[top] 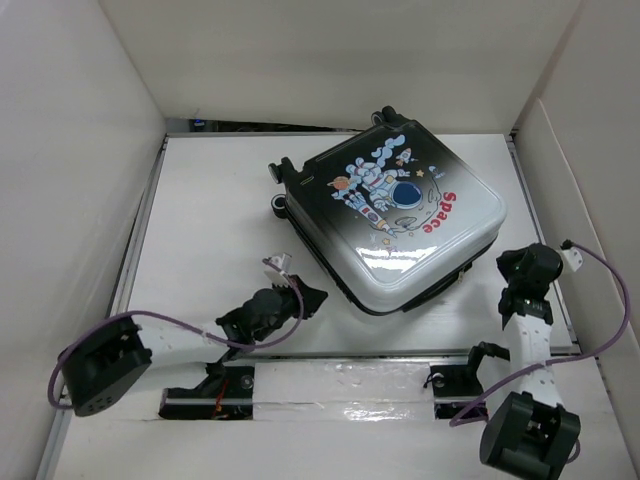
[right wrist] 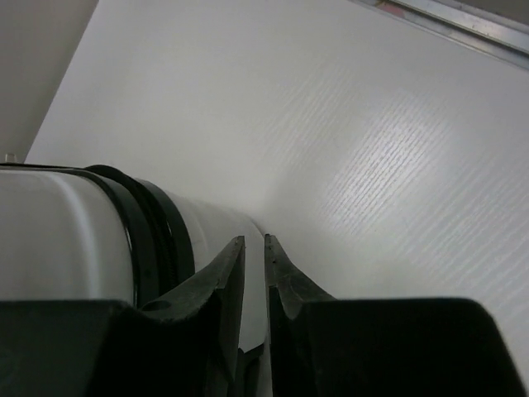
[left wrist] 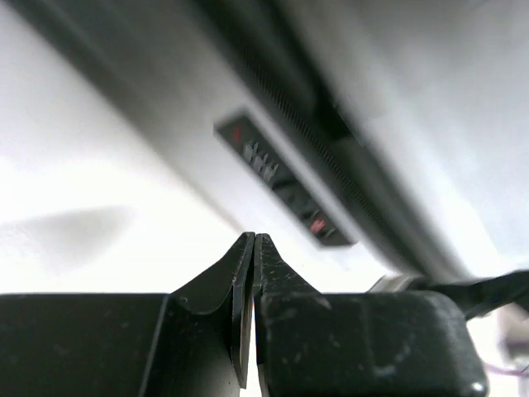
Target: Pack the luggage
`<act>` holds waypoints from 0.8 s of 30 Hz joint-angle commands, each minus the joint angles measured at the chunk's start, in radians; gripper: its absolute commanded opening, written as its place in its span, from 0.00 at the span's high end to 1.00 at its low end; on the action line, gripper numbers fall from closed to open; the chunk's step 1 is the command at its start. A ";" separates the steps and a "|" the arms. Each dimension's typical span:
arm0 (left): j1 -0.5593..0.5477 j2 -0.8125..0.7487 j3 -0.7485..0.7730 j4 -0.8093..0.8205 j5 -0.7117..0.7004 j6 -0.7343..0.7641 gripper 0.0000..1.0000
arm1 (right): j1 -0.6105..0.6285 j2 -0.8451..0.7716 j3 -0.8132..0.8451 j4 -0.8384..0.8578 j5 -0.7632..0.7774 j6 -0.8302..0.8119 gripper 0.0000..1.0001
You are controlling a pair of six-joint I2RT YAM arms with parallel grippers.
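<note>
The closed suitcase (top: 395, 215) lies flat on the table (top: 210, 200). The left gripper (left wrist: 254, 237) sits clenched on nothing just off its near-left edge. The right gripper (right wrist: 254, 240), jaws a crack apart and empty, is beside its near-right corner.

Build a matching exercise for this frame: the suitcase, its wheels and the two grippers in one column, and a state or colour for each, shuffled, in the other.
Column one:
1. suitcase
2. wheels
3. left gripper
4. right gripper

Column two:
A. slightly open, holding nothing
B. black, sticking out at the case's far-left side
C. closed, lying flat, astronaut print up
D. shut tight, holding nothing

Pairs: 1-C, 2-B, 3-D, 4-A
</note>
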 commanded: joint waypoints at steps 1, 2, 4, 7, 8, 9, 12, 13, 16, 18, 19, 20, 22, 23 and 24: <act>-0.077 0.115 0.050 0.125 -0.068 0.055 1.00 | -0.046 0.034 -0.034 0.118 -0.086 0.056 0.75; -0.090 0.144 0.067 0.137 -0.065 0.057 1.00 | -0.047 0.056 -0.048 0.145 -0.124 0.060 0.73; -0.110 0.235 0.100 0.191 -0.039 0.062 1.00 | -0.059 0.137 -0.063 0.228 -0.244 0.065 0.69; -0.136 0.323 0.137 0.245 -0.024 0.052 1.00 | -0.059 0.217 -0.046 0.260 -0.347 0.059 0.69; -0.136 0.339 0.146 0.254 -0.022 0.051 1.00 | -0.059 0.257 -0.048 0.286 -0.376 0.064 0.69; -0.148 0.365 0.156 0.266 -0.021 0.049 1.00 | -0.059 0.275 -0.047 0.332 -0.398 0.062 0.69; -0.174 0.413 0.196 0.271 -0.036 0.054 1.00 | -0.042 0.377 -0.004 0.397 -0.493 0.032 0.69; -0.185 0.425 0.212 0.272 -0.044 0.055 1.00 | -0.027 0.404 0.021 0.390 -0.532 0.018 0.69; -0.185 0.468 0.235 0.283 -0.044 0.048 1.00 | 0.018 0.507 0.096 0.428 -0.602 -0.008 0.69; -0.185 0.490 0.243 0.286 -0.045 0.042 1.00 | 0.051 0.564 0.131 0.480 -0.619 -0.005 0.69; -0.185 0.494 0.249 0.286 -0.045 0.040 1.00 | 0.065 0.584 0.144 0.497 -0.631 -0.001 0.69; -0.185 0.498 0.252 0.286 -0.045 0.037 1.00 | 0.081 0.605 0.159 0.514 -0.637 0.002 0.69; -0.185 0.507 0.260 0.286 -0.051 0.034 1.00 | 0.125 0.685 0.222 0.552 -0.663 0.011 0.69; -0.185 0.508 0.263 0.285 -0.053 0.032 1.00 | 0.136 0.713 0.240 0.567 -0.672 0.014 0.69; -0.185 0.511 0.266 0.279 -0.053 0.032 1.00 | 0.157 0.737 0.259 0.596 -0.680 0.016 0.69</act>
